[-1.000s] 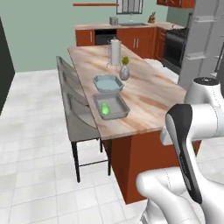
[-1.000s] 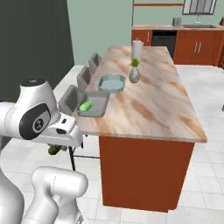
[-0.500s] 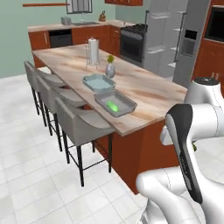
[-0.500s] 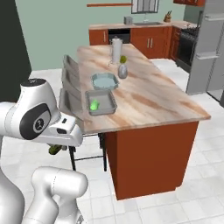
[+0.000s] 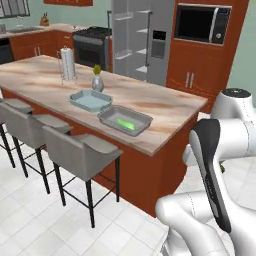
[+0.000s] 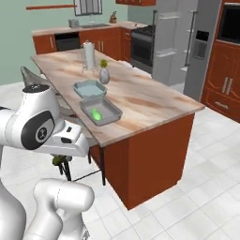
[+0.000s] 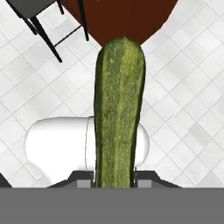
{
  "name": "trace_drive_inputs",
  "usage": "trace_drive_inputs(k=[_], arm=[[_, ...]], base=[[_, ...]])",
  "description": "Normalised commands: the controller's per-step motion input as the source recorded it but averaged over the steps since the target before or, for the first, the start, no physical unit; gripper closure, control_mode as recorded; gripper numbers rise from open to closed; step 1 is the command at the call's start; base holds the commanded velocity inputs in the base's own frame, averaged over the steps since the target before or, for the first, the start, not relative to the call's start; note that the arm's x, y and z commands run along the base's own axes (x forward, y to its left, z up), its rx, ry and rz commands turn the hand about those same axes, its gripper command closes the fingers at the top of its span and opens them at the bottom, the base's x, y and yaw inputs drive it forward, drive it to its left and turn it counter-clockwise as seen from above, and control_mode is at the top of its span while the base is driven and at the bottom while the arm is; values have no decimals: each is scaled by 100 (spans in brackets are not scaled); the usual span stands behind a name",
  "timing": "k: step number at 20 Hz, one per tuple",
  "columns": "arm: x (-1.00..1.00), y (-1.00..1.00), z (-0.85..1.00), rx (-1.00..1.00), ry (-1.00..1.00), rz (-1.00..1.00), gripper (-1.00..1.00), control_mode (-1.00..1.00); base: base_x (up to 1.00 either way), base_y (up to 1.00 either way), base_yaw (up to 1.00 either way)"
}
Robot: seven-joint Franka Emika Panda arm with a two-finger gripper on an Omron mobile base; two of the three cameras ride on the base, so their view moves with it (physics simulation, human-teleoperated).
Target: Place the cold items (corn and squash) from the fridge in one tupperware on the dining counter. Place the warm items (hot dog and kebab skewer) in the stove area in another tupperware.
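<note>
Left of the dining counter (image 6: 140, 98) and lower than its top, the gripper (image 6: 61, 161) is closed on the squash (image 7: 119, 109). The dark fingers (image 7: 83, 176) press its near end from both sides, and its long speckled body reaches out beyond them. On the counter, the grey rectangular tupperware (image 6: 110, 118) holds a small bright green vegetable (image 6: 96, 114).

On the dining counter (image 5: 165, 107) a grey rectangular tupperware (image 5: 125, 120) holds a bright green item (image 5: 125, 124), the pale blue octagonal tray (image 5: 90, 100) just beside it, fridge (image 5: 141, 40) open behind, stools (image 5: 82, 152) alongside.
</note>
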Motion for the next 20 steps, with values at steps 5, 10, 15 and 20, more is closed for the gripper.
trace_drive_inputs(k=[5,10,15,20], arm=[[0,0,0,0,0,0,100,100],[0,0,0,0,0,0,100,100],[0,0,0,0,0,0,100,100],[0,0,0,0,0,0,100,100]], base=[[20,100,-56],[19,95,-45],[37,47,-7],[34,4,5]])
